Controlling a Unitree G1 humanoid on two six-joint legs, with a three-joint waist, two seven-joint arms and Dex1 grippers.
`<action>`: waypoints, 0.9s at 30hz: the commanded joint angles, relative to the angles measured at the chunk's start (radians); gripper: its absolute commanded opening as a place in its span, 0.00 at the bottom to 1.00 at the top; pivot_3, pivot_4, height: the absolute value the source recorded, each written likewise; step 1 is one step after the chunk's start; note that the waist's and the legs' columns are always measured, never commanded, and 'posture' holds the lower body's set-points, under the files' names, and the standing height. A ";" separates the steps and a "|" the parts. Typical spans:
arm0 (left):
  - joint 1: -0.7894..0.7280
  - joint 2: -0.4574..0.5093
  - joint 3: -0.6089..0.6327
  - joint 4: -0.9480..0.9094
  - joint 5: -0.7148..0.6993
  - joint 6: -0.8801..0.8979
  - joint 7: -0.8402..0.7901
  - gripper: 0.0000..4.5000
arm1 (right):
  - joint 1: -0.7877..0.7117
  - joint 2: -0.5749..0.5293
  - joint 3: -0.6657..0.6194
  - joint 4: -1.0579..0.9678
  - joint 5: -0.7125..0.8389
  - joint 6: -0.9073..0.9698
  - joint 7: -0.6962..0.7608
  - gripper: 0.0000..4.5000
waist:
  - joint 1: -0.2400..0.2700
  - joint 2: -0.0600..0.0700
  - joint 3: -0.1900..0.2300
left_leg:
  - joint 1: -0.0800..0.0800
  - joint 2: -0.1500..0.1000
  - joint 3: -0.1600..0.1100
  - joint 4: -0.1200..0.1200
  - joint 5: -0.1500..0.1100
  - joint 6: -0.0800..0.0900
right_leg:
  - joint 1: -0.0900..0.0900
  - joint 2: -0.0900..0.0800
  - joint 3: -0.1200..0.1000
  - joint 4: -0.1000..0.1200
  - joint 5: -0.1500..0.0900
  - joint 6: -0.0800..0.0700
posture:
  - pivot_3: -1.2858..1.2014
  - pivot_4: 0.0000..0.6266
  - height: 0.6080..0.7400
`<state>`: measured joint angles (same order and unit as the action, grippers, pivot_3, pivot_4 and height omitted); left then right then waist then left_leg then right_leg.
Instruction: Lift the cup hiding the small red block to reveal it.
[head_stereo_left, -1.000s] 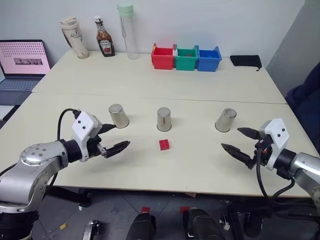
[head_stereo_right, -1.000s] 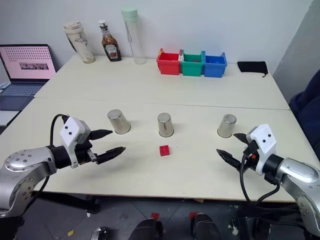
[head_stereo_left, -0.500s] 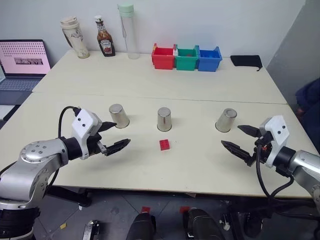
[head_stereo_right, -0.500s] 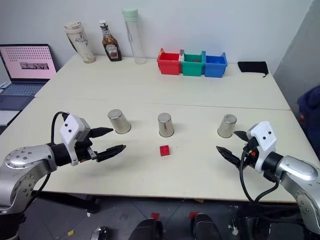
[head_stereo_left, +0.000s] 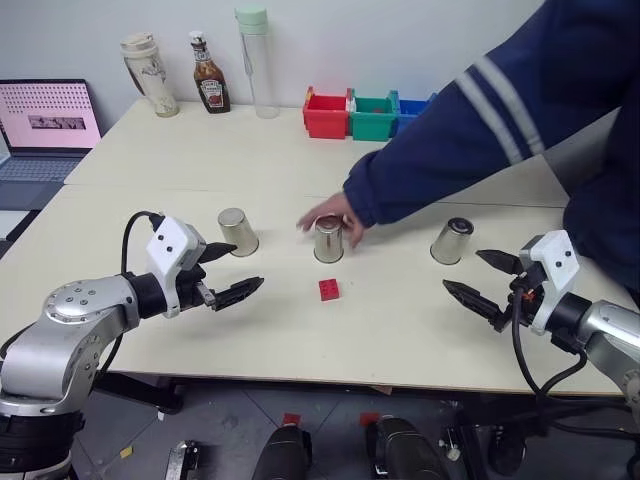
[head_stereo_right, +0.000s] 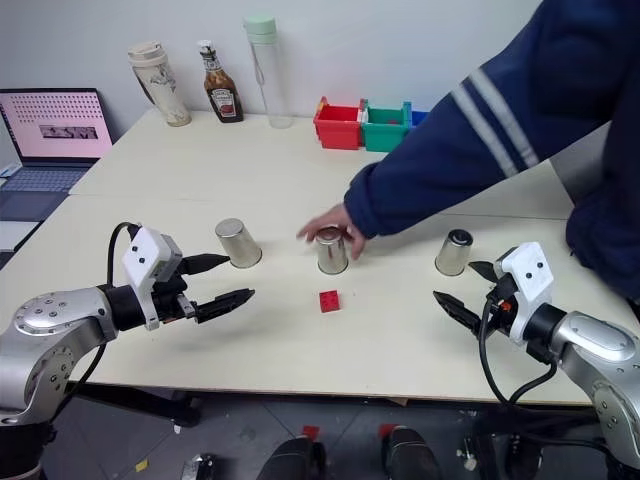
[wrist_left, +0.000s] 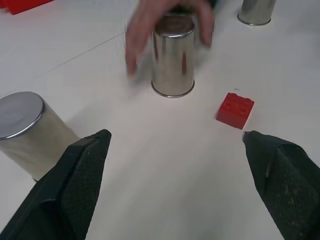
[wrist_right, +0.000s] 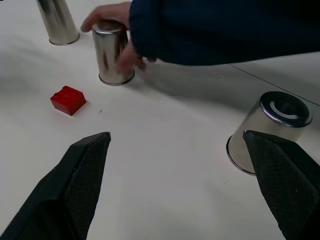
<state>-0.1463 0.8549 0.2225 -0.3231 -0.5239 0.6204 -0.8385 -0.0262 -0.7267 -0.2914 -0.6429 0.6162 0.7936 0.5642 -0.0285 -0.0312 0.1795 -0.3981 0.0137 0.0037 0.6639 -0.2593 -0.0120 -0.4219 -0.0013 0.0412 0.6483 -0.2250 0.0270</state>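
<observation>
Three steel cups stand upside down in a row on the table: left (head_stereo_left: 237, 231), middle (head_stereo_left: 328, 240) and right (head_stereo_left: 451, 240). The small red block (head_stereo_left: 328, 289) lies uncovered on the table just in front of the middle cup (wrist_left: 173, 62). A person's hand (head_stereo_left: 330, 212) rests around the top of the middle cup. My left gripper (head_stereo_left: 245, 267) hovers open near the left cup, empty. My right gripper (head_stereo_left: 462, 270) hovers open just in front of the right cup (wrist_right: 267, 130), also empty.
The person's blue sleeve (head_stereo_left: 480, 110) crosses the back right of the table. Red (head_stereo_left: 326, 113) and green (head_stereo_left: 373, 115) bins, a ketchup bottle (head_stereo_left: 209, 74), a tumbler (head_stereo_left: 150, 75) and a tall clear bottle (head_stereo_left: 258, 62) line the far edge. A laptop (head_stereo_left: 45, 125) sits at the left.
A person's arm has come in from the right and its hand has reached the middle cup. Both grippers, the cups and the block have stayed where they were.
</observation>
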 joint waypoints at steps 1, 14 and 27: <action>-0.033 -0.013 0.011 -0.008 -0.013 0.014 0.021 1.00 | -0.030 0.001 -0.002 -0.021 0.013 -0.001 -0.014 1.00 | 0.000 0.000 0.000 | 0.000 0.000 0.000 0.000 0.000 0.000 | 0.000 0.000 0.000 0.000 0.000 0.000 | 0.52 0.24 1.00; -0.053 -0.030 0.019 -0.011 -0.024 0.048 0.038 1.00 | -0.048 0.012 0.009 -0.010 0.018 0.000 -0.023 1.00 | 0.000 0.000 0.000 | 0.000 0.000 0.000 0.000 0.000 0.000 | 0.000 0.000 0.000 0.000 0.000 0.000 | 0.52 0.24 1.00; -0.075 -0.040 -0.005 0.002 -0.004 0.035 0.037 1.00 | -0.081 0.031 0.004 0.008 0.031 0.007 -0.042 1.00 | 0.000 0.000 0.000 | 0.000 0.000 0.000 0.000 0.000 0.000 | 0.000 0.001 0.000 0.000 0.000 0.001 | 0.52 0.24 1.00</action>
<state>-0.2077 0.8161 0.2146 -0.3099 -0.5284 0.6703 -0.7996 -0.0980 -0.6975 -0.2639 -0.6188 0.6365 0.8076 0.5262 -0.0285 -0.0313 0.1794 -0.3978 0.0135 0.0039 0.6643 -0.2592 -0.0120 -0.4217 -0.0008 0.0411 0.6488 -0.2245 0.0278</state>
